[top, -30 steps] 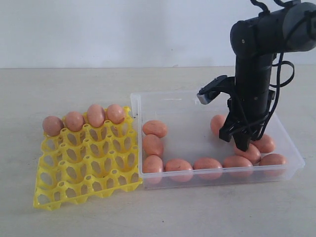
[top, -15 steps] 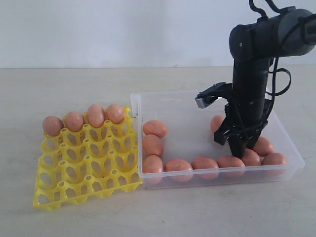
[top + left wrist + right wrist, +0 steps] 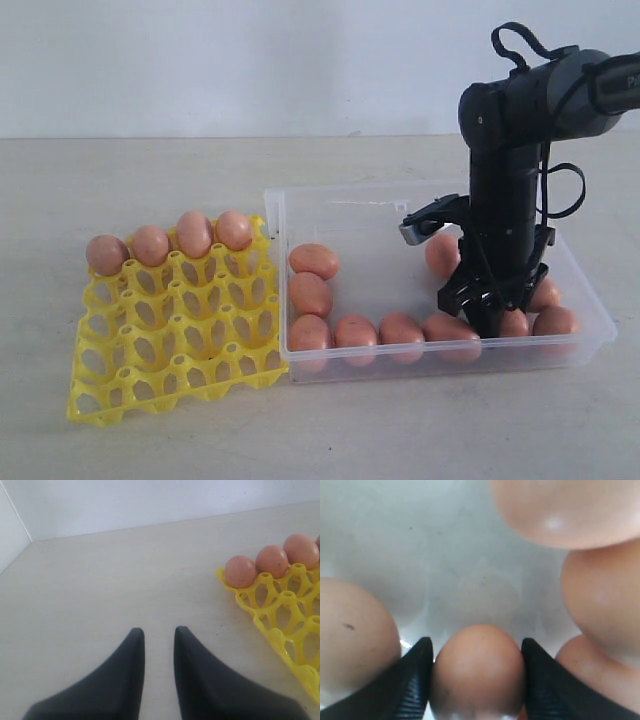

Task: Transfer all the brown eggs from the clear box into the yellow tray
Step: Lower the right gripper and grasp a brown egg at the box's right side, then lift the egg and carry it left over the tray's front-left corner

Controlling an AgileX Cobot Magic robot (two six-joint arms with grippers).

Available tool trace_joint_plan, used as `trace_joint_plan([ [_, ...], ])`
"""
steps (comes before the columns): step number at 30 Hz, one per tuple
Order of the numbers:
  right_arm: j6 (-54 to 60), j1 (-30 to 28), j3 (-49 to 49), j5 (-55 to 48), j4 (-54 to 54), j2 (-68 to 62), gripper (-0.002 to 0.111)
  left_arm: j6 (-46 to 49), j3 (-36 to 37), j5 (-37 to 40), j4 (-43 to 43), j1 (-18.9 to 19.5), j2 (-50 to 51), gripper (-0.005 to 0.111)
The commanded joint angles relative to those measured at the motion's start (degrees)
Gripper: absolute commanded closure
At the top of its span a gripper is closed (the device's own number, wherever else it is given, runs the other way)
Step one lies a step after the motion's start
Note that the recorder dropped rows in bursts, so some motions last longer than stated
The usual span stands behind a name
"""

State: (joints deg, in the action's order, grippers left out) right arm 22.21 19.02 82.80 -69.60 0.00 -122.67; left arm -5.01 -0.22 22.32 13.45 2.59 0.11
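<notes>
Wrist footage alone shows the right claw (image 3: 477, 647) standing wide, fingers (image 3: 415, 680) flanking one brown egg (image 3: 477, 680) on the clear box (image 3: 345, 215) floor, neighbours crowding close. Narrow and empty, the left claw (image 3: 156, 635) hovers over open table (image 3: 90, 580) beside the yellow tray (image 3: 110, 395), four eggs (image 3: 193, 232) along its back row. White wall (image 3: 250, 60) behind.

right claw (image 3: 490, 316) lowered deeper into clear box (image 3: 385, 232), now straddling one brown egg (image 3: 477, 672), front-row eggs (image 3: 400, 330) nudged leftward

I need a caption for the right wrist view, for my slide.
Right gripper straddling one brown egg in the clear box, neighbouring eggs close around.
</notes>
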Motion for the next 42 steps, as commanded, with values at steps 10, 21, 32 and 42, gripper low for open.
trace_joint_plan([
  [10,0.2,-0.2,-0.3,-0.4,3.3,2.6,0.108,-0.1,0.2,-0.4,-0.1,0.1,-0.1,0.085],
  [21,-0.3,6.5,-3.9,32.8,34.1,19.4,0.108,-0.1,0.2,-0.4,-0.1,0.1,-0.1,0.085],
  [32,1.3,37.3,-12.1,83.1,35.7,19.1,0.108,-0.1,0.2,-0.4,-0.1,0.1,-0.1,0.085],
  [42,-29.5,35.1,15.8,67.6,6.1,2.5,0.109,-0.1,0.2,-0.4,-0.1,0.1,-0.1,0.085],
])
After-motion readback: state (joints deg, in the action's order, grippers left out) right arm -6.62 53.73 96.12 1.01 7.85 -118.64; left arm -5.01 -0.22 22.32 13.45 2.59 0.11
